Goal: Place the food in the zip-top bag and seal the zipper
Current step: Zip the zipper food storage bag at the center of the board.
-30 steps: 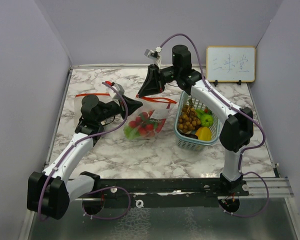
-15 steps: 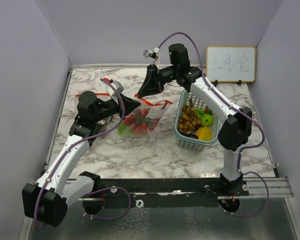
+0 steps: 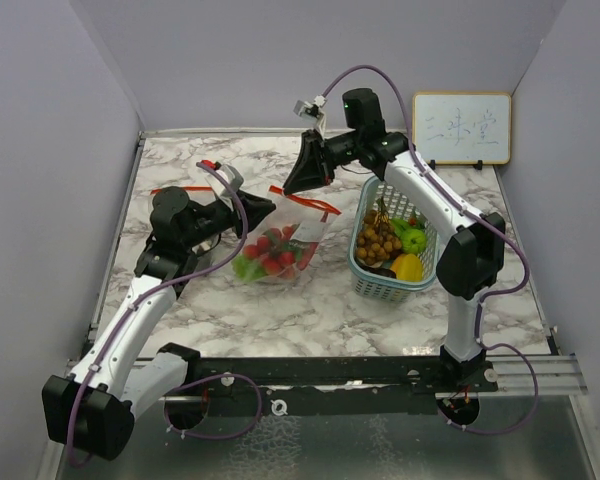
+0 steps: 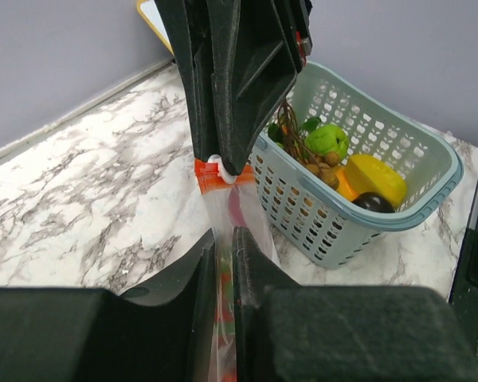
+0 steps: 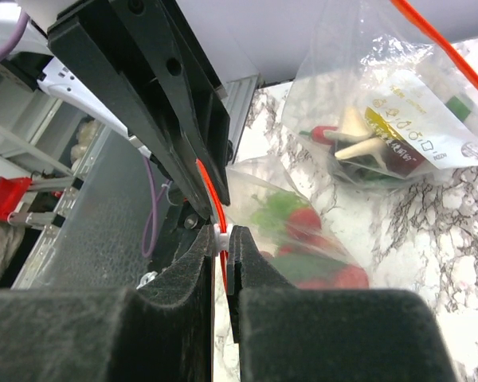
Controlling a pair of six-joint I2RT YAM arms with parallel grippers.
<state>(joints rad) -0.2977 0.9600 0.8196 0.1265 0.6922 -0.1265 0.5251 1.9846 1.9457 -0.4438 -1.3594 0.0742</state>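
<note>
Two pincers are gripping the zip-top bag (image 3: 280, 250) at its mouth. The left gripper (image 4: 224, 243) is clamping narrowly on the clear plastic just below the zipper (image 4: 209, 173). Directly above it, the right gripper (image 5: 221, 239) is squeezing the white slider (image 4: 215, 165) on that strip. Beneath both pincers the bag is drooping, carrying red and green food (image 3: 272, 252). Right of the right gripper, a teal basket (image 3: 378, 287) is holding brown grapes (image 3: 380, 240), a green piece (image 3: 413, 240) and a yellow pepper (image 3: 408, 266).

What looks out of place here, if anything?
The left pincer grips the zip-top bag and the right pincer its zipper, yet brown grapes and a yellow pepper lie in the teal basket, not in the bag.
</note>
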